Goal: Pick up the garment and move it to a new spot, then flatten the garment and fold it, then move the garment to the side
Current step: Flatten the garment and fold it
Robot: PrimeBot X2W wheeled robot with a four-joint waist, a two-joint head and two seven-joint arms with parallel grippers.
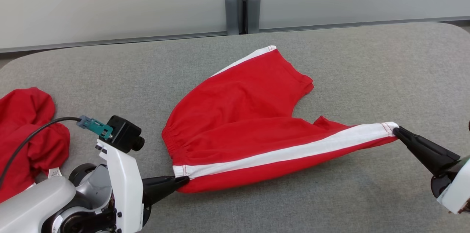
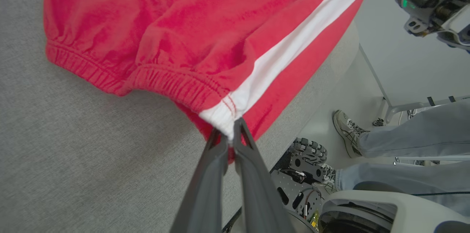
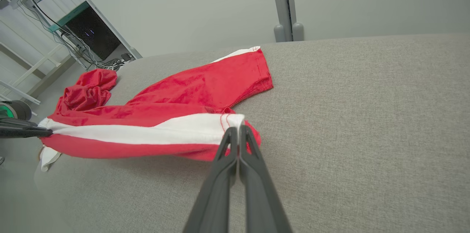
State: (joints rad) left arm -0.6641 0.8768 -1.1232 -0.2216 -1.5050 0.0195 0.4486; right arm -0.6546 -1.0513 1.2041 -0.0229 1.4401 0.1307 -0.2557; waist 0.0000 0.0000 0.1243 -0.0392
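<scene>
The garment (image 1: 242, 115) is a pair of red shorts with white side stripes, spread on the grey table (image 1: 367, 64). My left gripper (image 1: 185, 180) is shut on the waistband end of the near white stripe, seen close in the left wrist view (image 2: 230, 134). My right gripper (image 1: 397, 130) is shut on the leg-hem end of the same stripe (image 3: 238, 130). The striped edge is stretched taut between the two grippers and lifted slightly off the table. The far leg (image 1: 271, 68) lies flat on the cloth surface.
A second red garment (image 1: 25, 130) lies crumpled at the table's left edge. A wall with a grey post (image 1: 242, 9) runs behind the table. A person's legs and shoes (image 2: 349, 130) stand on the floor beside the robot's base.
</scene>
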